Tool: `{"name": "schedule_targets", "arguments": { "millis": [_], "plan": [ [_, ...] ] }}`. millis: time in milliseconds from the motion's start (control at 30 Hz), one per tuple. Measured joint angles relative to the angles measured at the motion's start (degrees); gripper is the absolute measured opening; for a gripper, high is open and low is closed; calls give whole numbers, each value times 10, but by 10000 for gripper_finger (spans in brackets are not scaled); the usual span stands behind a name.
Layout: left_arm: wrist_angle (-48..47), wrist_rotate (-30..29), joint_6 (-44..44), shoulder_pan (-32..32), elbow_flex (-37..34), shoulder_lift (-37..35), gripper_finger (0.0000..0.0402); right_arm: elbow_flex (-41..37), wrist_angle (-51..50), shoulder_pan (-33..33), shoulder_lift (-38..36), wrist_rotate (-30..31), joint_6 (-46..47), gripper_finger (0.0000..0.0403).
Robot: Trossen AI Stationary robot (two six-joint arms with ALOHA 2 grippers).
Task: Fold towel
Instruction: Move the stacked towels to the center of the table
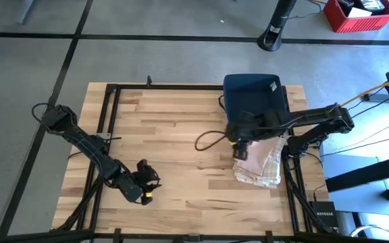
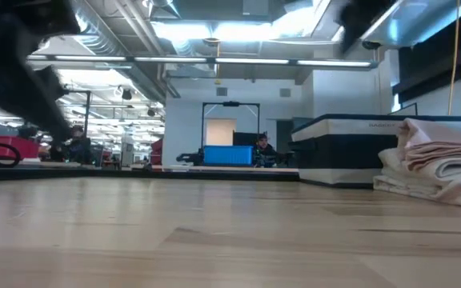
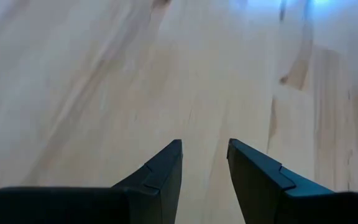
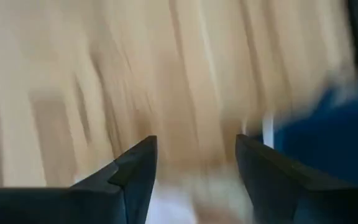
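The towels are pink and pale cream cloths, folded into a thick stack. The stack lies flat on the wooden table near the right edge and also shows in the low view [image 2: 442, 160]. My right gripper [image 1: 240, 150] hangs open above the stack's left far corner, clear of it. Nothing is between its fingers in the right wrist view [image 4: 196, 140]. My left gripper [image 1: 144, 182] is moving near the table's front left. It is open over bare wood in the left wrist view [image 3: 205, 144].
A dark blue bin [image 1: 252, 94] stands at the far edge, just behind the towels. A black cable [image 1: 204, 140] loops out from the right arm over the table's middle. Black frame rails [image 1: 107, 121] run along the table's left and far sides.
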Motion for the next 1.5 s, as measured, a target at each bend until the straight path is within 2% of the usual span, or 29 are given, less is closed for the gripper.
{"name": "schedule_targets", "arguments": {
  "millis": [133, 300, 533, 667, 767, 867, 1000, 1100, 1200, 1333, 1500],
  "plan": [
    [1, 18, 88, 42, 13, -31, 122, -47, 208, -6, -33, -9, -96, 213],
    [3, 18, 219, 110, 11, -105, 87, -143, 386, -38, -73, -79, -145, 170],
    [51, 38, 335, 209, -51, -231, 9, -272, 497, -85, -151, -154, -138, 91],
    [99, 76, 371, 258, -108, -315, 7, -323, 512, -83, -217, -159, -118, 45],
    [122, 84, 370, 278, -144, -375, 6, -349, 495, -79, -271, -162, -69, 12],
    [121, 85, 359, 282, -163, -412, 2, -357, 360, -62, -298, -162, -1, 7],
    [120, 86, 354, 281, -172, -424, 6, -358, 182, -25, -287, -179, 115, 4],
    [121, 86, 353, 281, -172, -420, 4, -358, 112, 15, -250, -204, 181, 4],
    [115, 86, 352, 281, -172, -419, 2, -358, 45, 46, -198, -199, 214, 3],
    [118, 86, 350, 281, -172, -419, 6, -358, -10, 61, -109, -176, 206, 3],
    [117, 86, 345, 281, -172, -418, 5, -358, 23, 60, -5, -143, 132, 2]
  ]
}}
